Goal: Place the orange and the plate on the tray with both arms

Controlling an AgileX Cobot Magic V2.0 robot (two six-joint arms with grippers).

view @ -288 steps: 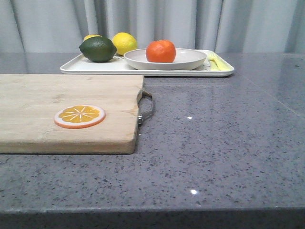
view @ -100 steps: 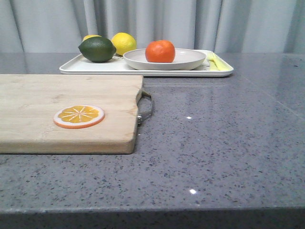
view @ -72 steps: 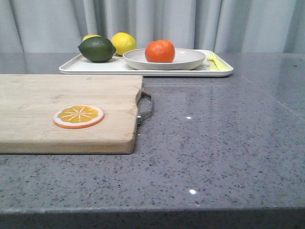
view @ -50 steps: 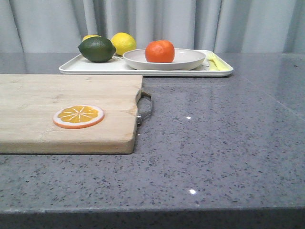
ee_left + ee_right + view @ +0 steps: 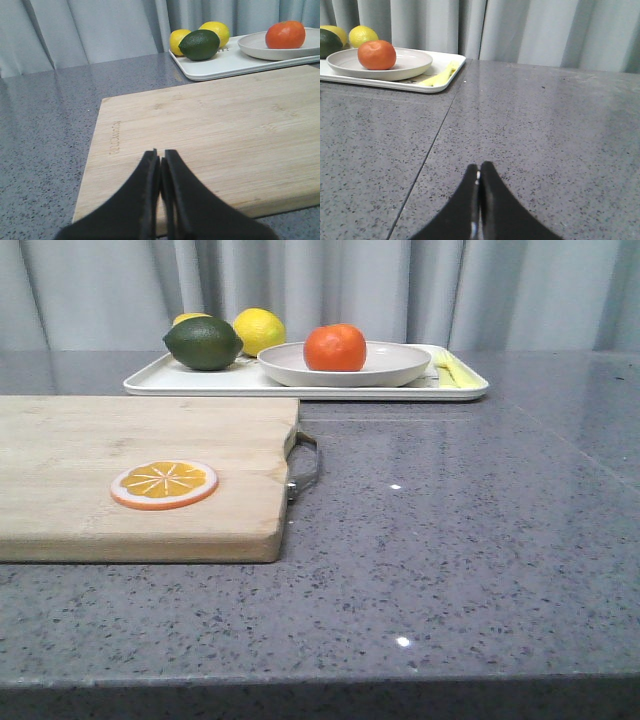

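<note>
— Orange-red fruit: has anything shifted?

— Nothing across the last seconds. The orange (image 5: 335, 347) sits in the plate (image 5: 345, 364), the plate on the tray (image 5: 200, 383) at the far side of the bench (image 5: 460, 530). The task looks finished.

— Claws?

— Left claw (image 5: 160, 172) and right claw (image 5: 479, 187) both pressed together, empty, well apart from the tray.

— Orientation?

— The tray's long axis runs left to right; the orange is round, with no clear heading.

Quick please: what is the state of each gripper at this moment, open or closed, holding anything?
Left gripper: closed, jaws together, holding nothing, above the pale wooden cutting board.
Right gripper: closed, holding nothing, over the grey speckled countertop.
</note>
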